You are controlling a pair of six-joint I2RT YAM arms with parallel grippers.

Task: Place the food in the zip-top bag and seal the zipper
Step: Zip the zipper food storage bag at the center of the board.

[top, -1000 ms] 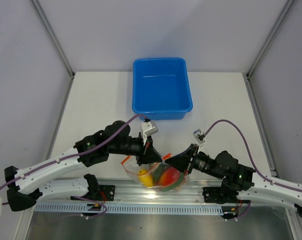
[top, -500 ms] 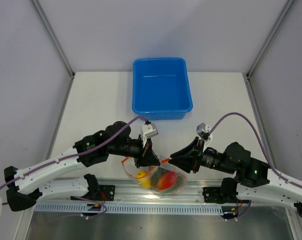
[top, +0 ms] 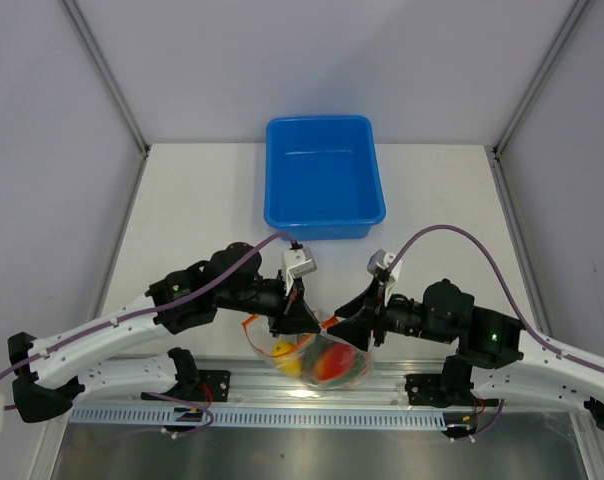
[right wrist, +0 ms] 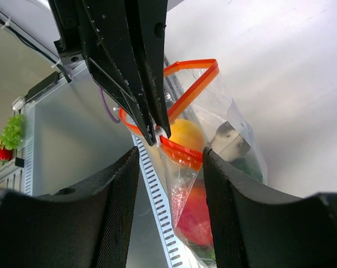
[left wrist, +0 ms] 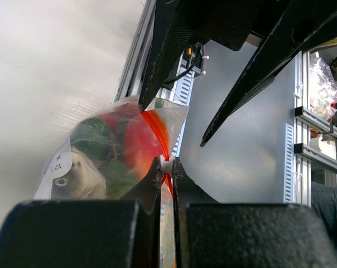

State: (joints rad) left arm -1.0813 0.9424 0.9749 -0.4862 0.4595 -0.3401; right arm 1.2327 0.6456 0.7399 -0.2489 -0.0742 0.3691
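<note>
The zip-top bag (top: 317, 362) hangs at the table's near edge with the food inside: a yellow-orange fruit (right wrist: 185, 134), a red piece (right wrist: 197, 215), a grey fish (left wrist: 73, 176) and green bits (left wrist: 115, 170). My left gripper (top: 304, 325) is shut on the white slider of the orange-red zipper (left wrist: 166, 166). In the right wrist view the zipper (right wrist: 185, 149) is partly parted in a loop. My right gripper (right wrist: 170, 155) stands open, one finger on each side of the strip and the bag's top, touching neither as far as I can see.
A blue tub (top: 324, 178) stands at the back middle of the white table (top: 192, 210). A slotted metal rail (top: 312, 415) runs along the near edge just below the bag. The two grippers' fingers are very close together above the bag.
My right gripper has opened, let go of the bag's right top corner, and shifted slightly left toward the left gripper. The left gripper stays shut on the slider.
</note>
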